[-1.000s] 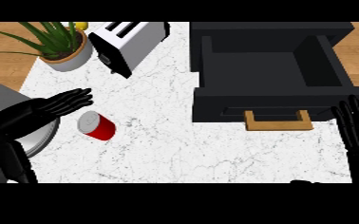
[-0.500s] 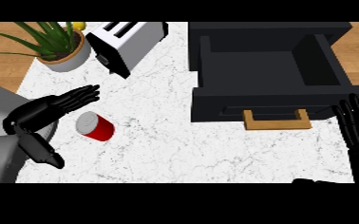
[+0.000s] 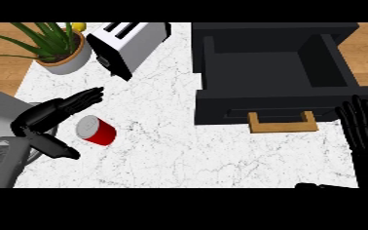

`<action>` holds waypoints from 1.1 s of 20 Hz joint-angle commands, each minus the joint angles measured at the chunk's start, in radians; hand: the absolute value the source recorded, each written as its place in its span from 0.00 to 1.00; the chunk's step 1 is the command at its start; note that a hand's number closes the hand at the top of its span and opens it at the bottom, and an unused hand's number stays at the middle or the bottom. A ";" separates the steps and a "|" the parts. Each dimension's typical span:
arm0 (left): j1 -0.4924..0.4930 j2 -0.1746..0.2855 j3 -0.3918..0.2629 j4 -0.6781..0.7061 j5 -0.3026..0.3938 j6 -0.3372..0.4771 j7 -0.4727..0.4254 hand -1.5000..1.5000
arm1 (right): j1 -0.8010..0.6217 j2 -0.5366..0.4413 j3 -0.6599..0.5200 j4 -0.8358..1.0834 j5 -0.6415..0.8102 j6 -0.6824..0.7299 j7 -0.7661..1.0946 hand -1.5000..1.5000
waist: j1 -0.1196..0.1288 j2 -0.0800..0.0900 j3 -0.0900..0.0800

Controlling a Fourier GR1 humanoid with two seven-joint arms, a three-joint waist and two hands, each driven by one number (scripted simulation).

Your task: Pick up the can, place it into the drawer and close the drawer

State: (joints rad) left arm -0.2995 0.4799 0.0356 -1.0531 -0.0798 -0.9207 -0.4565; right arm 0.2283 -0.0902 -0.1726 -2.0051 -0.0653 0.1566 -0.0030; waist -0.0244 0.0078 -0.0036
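Bracketing the can (image 3: pixel 97 130) at 8 o'clock on the counter (image 3: pixel 165 146), the left hand (image 3: pixel 43 122) has straight fingers held together above it and the thumb stuck out below; can't tell if they touch. Can: smooth red cylinder with a silver top, standing upright. Risk: a finger nudge before closing tips it over. Drawer (image 3: pixel 273 73) open at 2 o'clock, a matte black box with a wooden handle (image 3: pixel 282 123). Right hand (image 3: pixel 356 126) rests at 3 o'clock, fingers straight and slightly spread. Counter is veined white marble.

Home kitchen: white marble counter (image 3: pixel 165 141) w/ a toaster (image 3: pixel 129 46) beyond the left hand (image 3: pixel 43 118) & a potted plant (image 3: pixel 61 53) beside the toaster. Open black drawer (image 3: pixel 273 73) well to the hand's right.
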 commanded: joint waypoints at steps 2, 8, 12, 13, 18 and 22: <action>0.004 0.051 -0.075 0.101 -0.078 -0.109 -0.280 0.00 | 0.002 -0.008 -0.017 -0.016 -0.017 0.005 0.014 0.00 | -0.005 0.001 -0.001; -0.047 0.033 -0.163 0.214 -0.103 -0.014 -0.357 0.00 | 0.001 0.015 0.013 0.008 0.010 -0.002 0.002 0.00 | -0.015 0.006 -0.001; -0.097 0.070 -0.185 0.298 -0.091 -0.016 -0.397 0.00 | -0.006 -0.001 -0.016 -0.031 0.001 -0.007 0.010 0.00 | -0.014 0.003 0.000; -0.064 0.077 -0.206 0.314 -0.115 0.017 -0.450 0.00 | 0.017 0.010 0.014 -0.041 0.017 0.004 -0.004 0.00 | -0.012 0.003 -0.001; -0.108 0.057 -0.268 0.401 -0.134 0.060 -0.492 0.00 | -0.014 0.002 -0.004 -0.045 -0.004 -0.004 0.035 0.00 | -0.012 0.005 -0.001; -0.144 0.060 -0.289 0.472 -0.130 0.074 -0.522 0.00 | 0.031 0.017 0.001 -0.064 -0.023 0.010 0.026 0.00 | -0.020 0.005 -0.001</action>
State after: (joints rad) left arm -0.4255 0.5317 -0.2261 -0.6513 -0.2015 -0.6719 -0.7961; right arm 0.2404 -0.0840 -0.1755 -2.0639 -0.0768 0.1594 0.0293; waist -0.0424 0.0125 -0.0044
